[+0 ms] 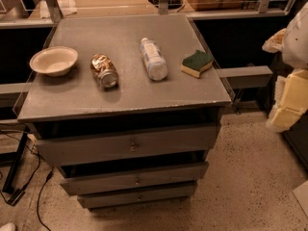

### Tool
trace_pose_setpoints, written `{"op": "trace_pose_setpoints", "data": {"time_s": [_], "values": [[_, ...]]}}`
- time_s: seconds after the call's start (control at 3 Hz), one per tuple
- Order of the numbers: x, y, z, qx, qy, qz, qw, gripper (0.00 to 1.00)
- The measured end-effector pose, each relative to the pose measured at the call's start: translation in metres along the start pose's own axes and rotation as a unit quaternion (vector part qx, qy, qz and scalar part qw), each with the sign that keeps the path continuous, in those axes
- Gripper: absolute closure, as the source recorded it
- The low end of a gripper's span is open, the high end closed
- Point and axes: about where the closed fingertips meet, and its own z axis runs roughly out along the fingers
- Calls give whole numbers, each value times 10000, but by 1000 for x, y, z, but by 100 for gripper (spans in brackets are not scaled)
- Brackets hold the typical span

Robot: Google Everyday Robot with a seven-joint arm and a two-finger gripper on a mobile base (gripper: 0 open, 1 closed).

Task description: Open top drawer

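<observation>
The top drawer (96, 149) is the tallest grey front of the cabinet, just under the grey top (120, 97). A small round metal knob (133, 144) sits at its centre. A dark gap runs along above the front. Two slimmer grey fronts (136, 180) lie below it. My arm shows as cream and white parts at the right edge. The gripper (285, 115) hangs there, to the right of the cabinet and well apart from the knob, holding nothing that I can see.
On the cabinet top lie a white bowl (54, 60), a crushed can (104, 71), a plastic bottle (154, 58) and a green-and-yellow sponge (196, 63). Cables (29, 177) trail on the floor at the left. A counter with shelves (120, 1) runs behind.
</observation>
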Motion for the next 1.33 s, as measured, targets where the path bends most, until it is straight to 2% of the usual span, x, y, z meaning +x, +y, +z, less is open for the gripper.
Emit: {"op": "trace_pose_setpoints", "data": {"time_s": [0.33, 0.67, 1.0, 1.33], "values": [[0, 0, 0, 0, 0, -1, 10000, 0], [-3, 20, 17, -56, 2, -154, 9999, 0], [-11, 54, 45, -249, -241, -339, 9988, 0], [-23, 78, 72, -530, -559, -488, 9958, 0]]}}
